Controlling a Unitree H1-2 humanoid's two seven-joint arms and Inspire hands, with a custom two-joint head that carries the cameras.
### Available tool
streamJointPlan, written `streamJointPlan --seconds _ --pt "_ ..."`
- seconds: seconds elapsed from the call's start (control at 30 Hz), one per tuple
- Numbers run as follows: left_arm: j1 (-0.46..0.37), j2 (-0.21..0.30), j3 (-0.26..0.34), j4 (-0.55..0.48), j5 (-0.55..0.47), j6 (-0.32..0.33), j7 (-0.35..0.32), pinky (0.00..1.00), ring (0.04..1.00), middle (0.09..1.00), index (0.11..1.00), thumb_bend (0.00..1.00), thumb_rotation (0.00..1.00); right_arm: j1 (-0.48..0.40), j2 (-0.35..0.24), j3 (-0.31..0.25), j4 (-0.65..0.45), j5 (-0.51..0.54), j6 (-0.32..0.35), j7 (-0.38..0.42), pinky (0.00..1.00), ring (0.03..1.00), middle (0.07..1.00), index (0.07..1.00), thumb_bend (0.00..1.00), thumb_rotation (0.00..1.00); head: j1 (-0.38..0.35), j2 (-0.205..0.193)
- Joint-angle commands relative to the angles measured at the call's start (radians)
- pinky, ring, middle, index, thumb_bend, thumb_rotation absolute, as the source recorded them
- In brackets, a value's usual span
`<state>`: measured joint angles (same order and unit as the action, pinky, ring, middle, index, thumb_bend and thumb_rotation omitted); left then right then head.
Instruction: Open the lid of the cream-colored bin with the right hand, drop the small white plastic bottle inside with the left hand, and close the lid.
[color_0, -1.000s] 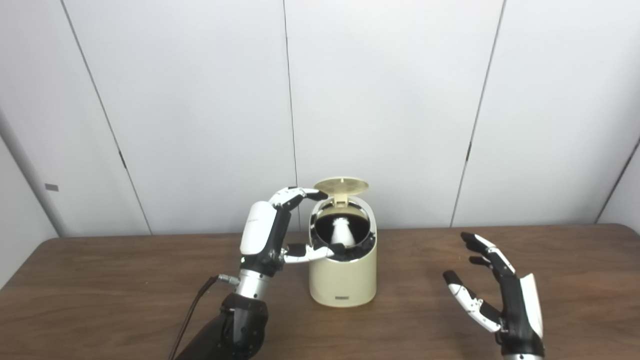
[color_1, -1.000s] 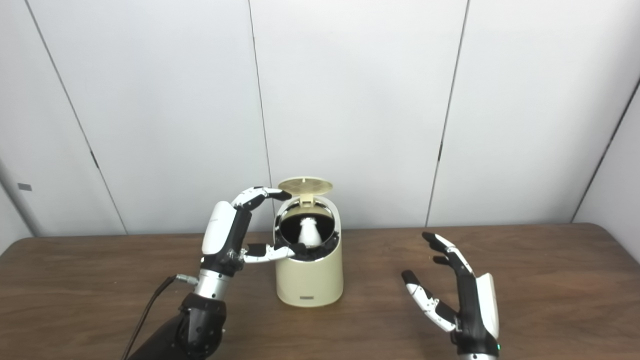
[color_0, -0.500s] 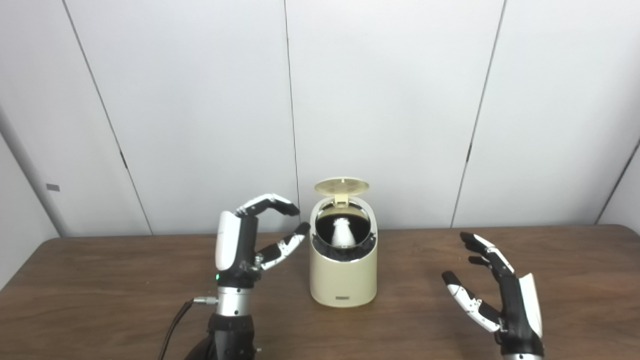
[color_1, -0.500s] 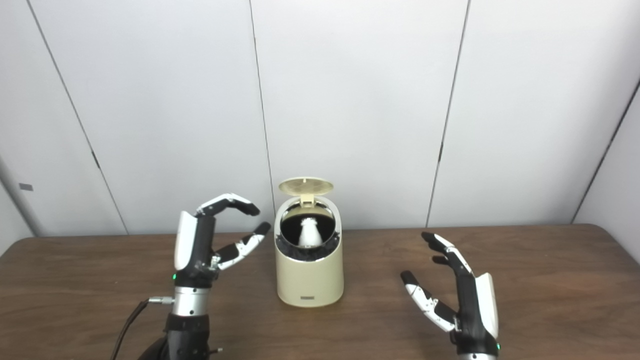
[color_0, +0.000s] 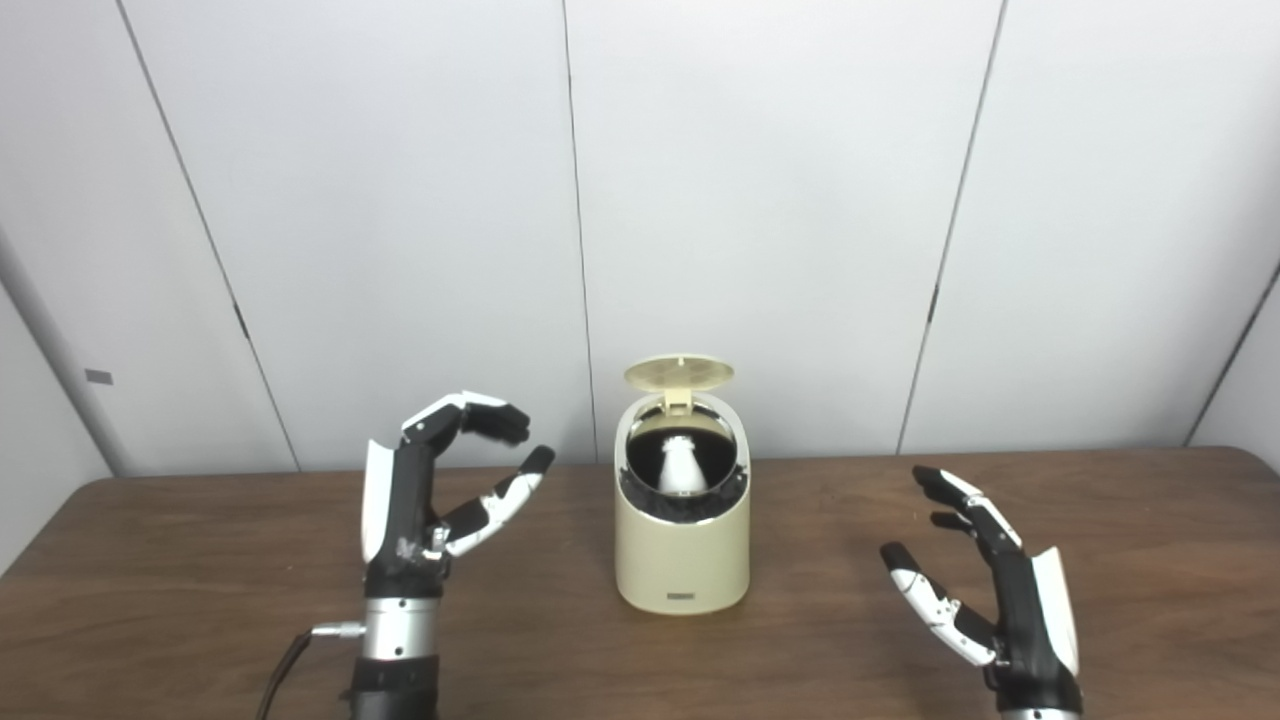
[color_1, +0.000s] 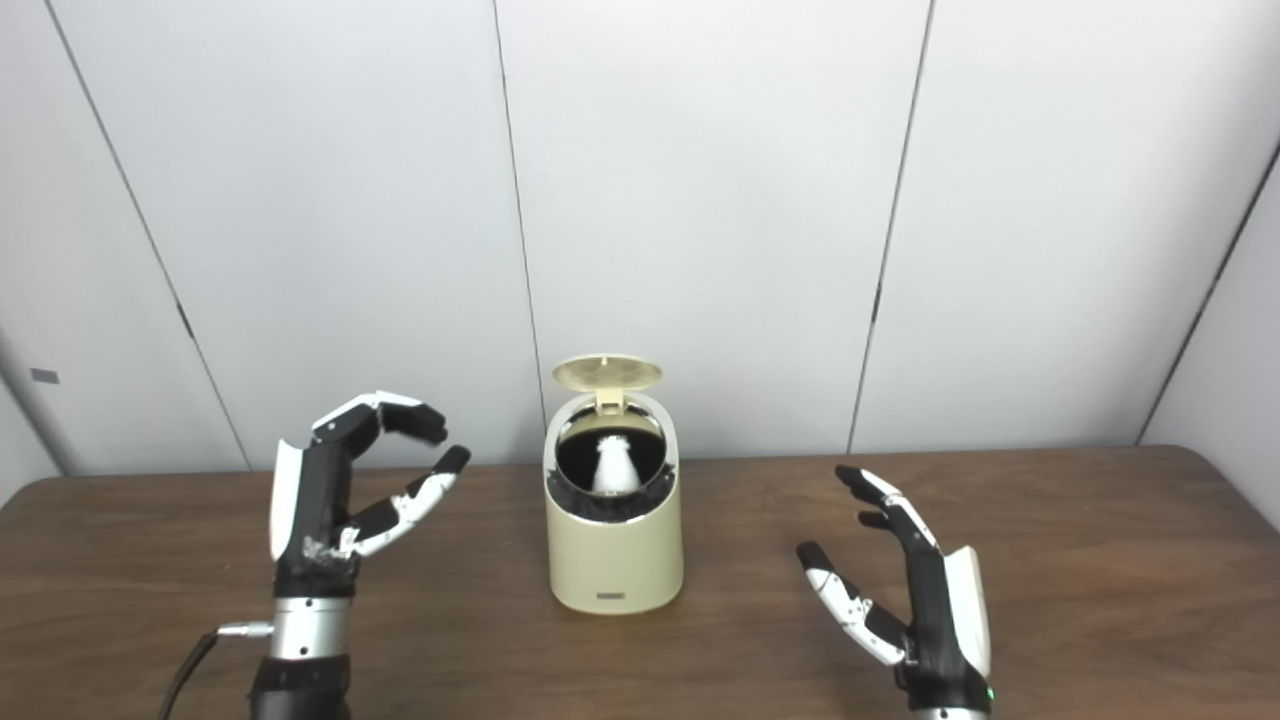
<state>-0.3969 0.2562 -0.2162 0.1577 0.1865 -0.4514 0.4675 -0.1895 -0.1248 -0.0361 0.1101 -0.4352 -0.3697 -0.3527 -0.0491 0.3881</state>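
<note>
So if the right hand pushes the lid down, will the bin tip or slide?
Probably slide rather than tip: the bin looks small, plastic and likely light. Its lid stands open at the rear top, so downward pressure seems safe.

A brown wooden table (color_0: 200, 560) stands before pale, probably panelled, wall (color_0: 780, 200).

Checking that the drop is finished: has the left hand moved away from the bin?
Yes. The left hand, open, has drawn back leftward from the bin, now well clear of its rim.

Matt plastic bin (color_0: 683, 560), wood-grain table (color_0: 200, 560)
</note>
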Motion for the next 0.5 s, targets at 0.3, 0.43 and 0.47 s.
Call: streamJointPlan --seconds 0.3,0.43,0.47 --pt "0.047 0.019 0.084 -0.025 -0.099 -0.018 -0.184 0.66 0.735 0.746 0.745 0.40 0.99 -0.175 -0.163 0.057 -0.224 -0.110 0.092 0.209 0.82 0.913 0.907 0.892 0.64 0.93 -0.011 -0.005" --pt "0.051 0.006 0.094 -0.013 -0.094 -0.018 -0.200 0.65 0.720 0.733 0.724 0.43 0.95 -0.264 -0.194 0.079 -0.343 -0.122 0.218 0.352 0.89 0.970 0.924 0.911 0.68 0.98 -0.014 -0.008" --pt "0.051 0.007 0.092 -0.011 -0.085 -0.018 -0.199 0.64 0.716 0.728 0.717 0.43 0.93 -0.293 -0.197 0.087 -0.371 -0.123 0.260 0.394 0.89 0.971 0.920 0.906 0.71 0.99 -0.015 -0.009"
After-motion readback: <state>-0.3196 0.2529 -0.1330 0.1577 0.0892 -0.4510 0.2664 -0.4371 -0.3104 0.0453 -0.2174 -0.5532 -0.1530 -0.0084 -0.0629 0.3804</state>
